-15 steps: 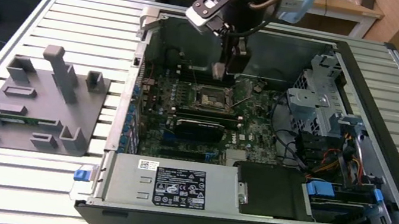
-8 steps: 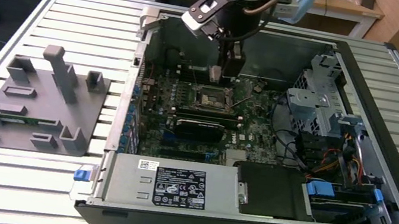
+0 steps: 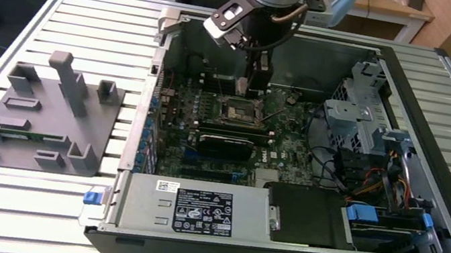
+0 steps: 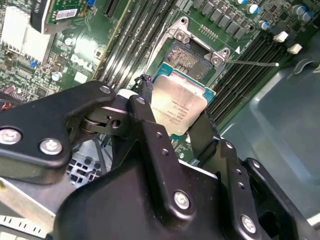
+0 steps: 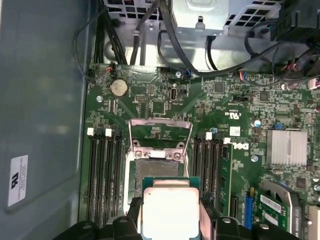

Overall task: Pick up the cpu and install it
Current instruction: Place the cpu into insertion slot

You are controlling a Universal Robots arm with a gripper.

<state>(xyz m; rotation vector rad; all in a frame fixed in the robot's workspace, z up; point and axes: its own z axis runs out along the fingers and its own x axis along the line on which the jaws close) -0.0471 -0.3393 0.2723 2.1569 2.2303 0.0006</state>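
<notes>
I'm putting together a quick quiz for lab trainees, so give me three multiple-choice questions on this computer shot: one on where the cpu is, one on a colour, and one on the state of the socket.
1. Where is the cpu?
A) lying on the grey tray
B) held by the gripper, close to the socket
C) seated in the socket

2. What colour is the motherboard?
A) green
B) red
C) white

3. What state is the socket in?
A) covered by a heatsink
B) clamped shut on a chip
C) open and empty

Answers:
1 B: both wrist views show the chip clamped in the gripper, not yet in the socket.
2 A: the board is green in both wrist views.
3 C: the metal frame is swung up and the socket bed is bare.
</notes>
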